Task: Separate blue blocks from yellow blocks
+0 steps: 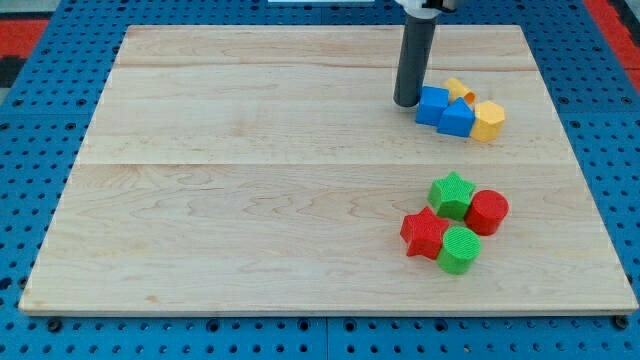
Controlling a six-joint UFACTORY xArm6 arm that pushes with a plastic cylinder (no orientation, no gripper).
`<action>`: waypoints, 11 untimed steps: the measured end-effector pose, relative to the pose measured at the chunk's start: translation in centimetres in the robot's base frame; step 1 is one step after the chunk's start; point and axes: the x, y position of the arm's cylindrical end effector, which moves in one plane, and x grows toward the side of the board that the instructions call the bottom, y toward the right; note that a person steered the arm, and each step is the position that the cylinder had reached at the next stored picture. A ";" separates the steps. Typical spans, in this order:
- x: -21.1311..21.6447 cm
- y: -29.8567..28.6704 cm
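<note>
My tip (406, 103), a bare rod with nothing to pinch, touches the blue blocks (445, 111) at their 9 o'clock, still stuck beside the yellow blocks (480, 113), so I think I must next push between them.

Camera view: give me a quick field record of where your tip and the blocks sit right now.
tip: my tip rests on the board, at the left edge of the upper cluster
blue blocks: two, blue block beside my tip, second blue block to its right
yellow blocks: yellow block behind the blues, yellow hexagon at the cluster's right
blue-yellow contact: packed together, not yet separated
lower cluster: green star, red cylinder, red star, green cylinder
</note>
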 end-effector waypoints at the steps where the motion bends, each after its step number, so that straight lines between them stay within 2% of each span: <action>1: 0.0 1.7; 2: 0.0 -0.8; 3: 4.0 -9.1; 4: 8.2 -3.7; 5: 7.2 6.7; 6: 8.2 8.3; 7: 5.3 9.2; 8: 1.8 6.1; 9: 0.7 0.6; 10: 0.7 -0.7; 11: 3.1 -0.3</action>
